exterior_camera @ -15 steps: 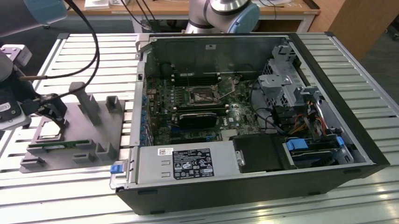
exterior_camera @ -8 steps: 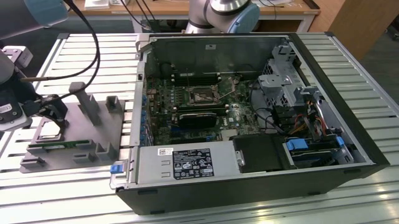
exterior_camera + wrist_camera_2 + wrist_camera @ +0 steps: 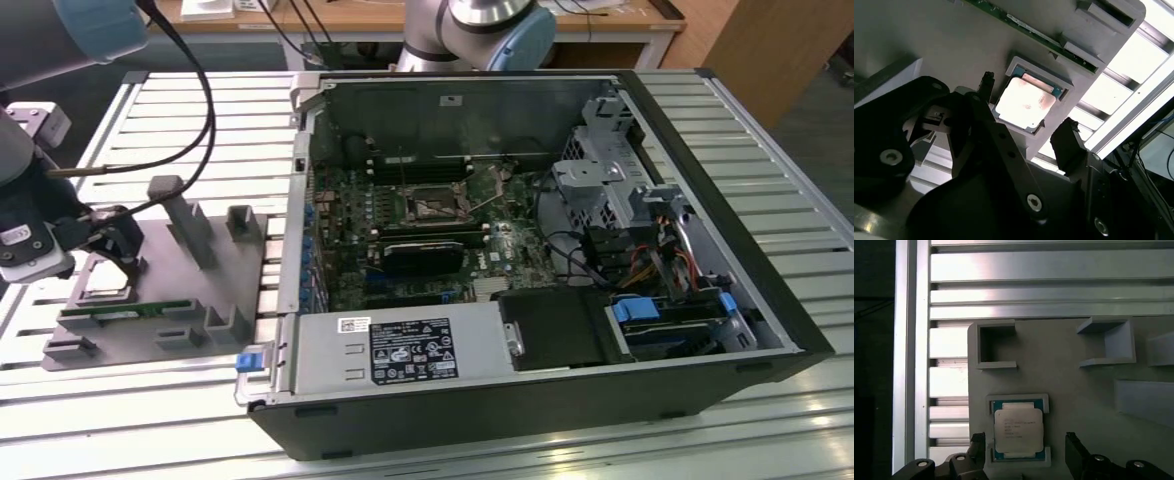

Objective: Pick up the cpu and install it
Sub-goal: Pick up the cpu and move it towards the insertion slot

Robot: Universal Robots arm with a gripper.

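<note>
The cpu point(image 3: 1018, 429) is a small square chip with a shiny silver top. It lies flat in a raised nest on the grey fixture plate point(image 3: 1064, 355), and in the second wrist view the cpu point(image 3: 1024, 102) glares pale. My gripper point(image 3: 1025, 442) is open just above it, one black finger point(image 3: 1072, 442) on each side and neither touching the chip. In the exterior view the gripper point(image 3: 114, 245) hangs over the fixture plate point(image 3: 180, 290) at the exterior view's left. The open computer case point(image 3: 747, 300) holds the motherboard with its bare socket point(image 3: 434, 208).
A long green memory stick point(image 3: 134, 311) rests in a slot along the fixture's near edge, and grey posts point(image 3: 174, 215) stand up from the plate close to the gripper. A black cable point(image 3: 207, 110) hangs from the arm. Everything sits on a slatted metal table point(image 3: 160, 400).
</note>
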